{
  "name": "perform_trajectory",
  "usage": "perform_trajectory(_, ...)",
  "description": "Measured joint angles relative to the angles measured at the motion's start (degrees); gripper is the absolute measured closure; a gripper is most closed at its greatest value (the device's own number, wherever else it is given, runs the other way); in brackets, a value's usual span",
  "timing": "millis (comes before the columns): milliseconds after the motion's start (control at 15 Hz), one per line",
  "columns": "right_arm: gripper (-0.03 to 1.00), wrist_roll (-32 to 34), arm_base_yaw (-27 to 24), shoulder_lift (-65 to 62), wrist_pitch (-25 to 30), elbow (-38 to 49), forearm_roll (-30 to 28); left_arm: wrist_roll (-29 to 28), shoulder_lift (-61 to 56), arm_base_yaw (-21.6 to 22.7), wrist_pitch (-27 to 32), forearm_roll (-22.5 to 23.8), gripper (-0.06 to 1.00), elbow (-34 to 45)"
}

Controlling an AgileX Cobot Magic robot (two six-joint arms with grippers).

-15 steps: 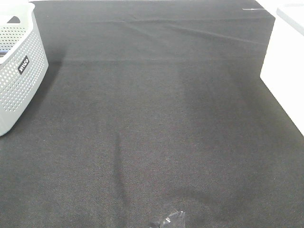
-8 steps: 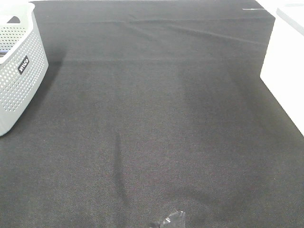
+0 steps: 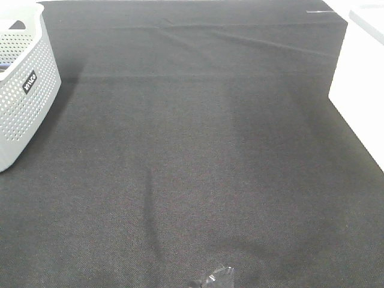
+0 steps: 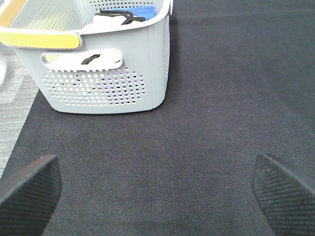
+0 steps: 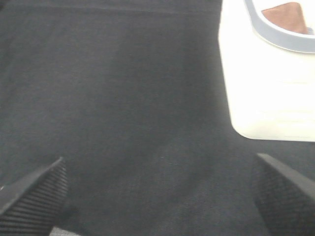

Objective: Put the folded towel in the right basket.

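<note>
The right basket (image 3: 359,78) is white and stands at the right edge of the black cloth. In the right wrist view its grey rim (image 5: 275,37) shows, with a reddish-brown cloth (image 5: 287,14) lying inside it. No towel lies on the cloth-covered table. My right gripper (image 5: 160,164) is open and empty, low over the cloth, a short way from the right basket. My left gripper (image 4: 155,167) is open and empty, facing the left basket (image 4: 106,73). Neither gripper shows in the high view.
The grey perforated left basket (image 3: 21,90) stands at the far left and holds a blue cloth (image 4: 140,11) and black-and-white items. A small shiny object (image 3: 217,278) sits at the front edge. The black cloth (image 3: 192,156) has soft creases.
</note>
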Motion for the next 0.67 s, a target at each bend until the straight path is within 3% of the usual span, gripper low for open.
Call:
perform_trajectory(200,0.0,0.06,-3.38,0.0,0.0,0.0,0.0,0.0,0.0,0.0,0.0,0.0,-0.04,0.0)
perform_trajectory(667,0.0,0.06,-3.55,0.0,0.0,0.0,0.17,0.0,0.0,0.0,0.0,0.0,-0.04,0.0)
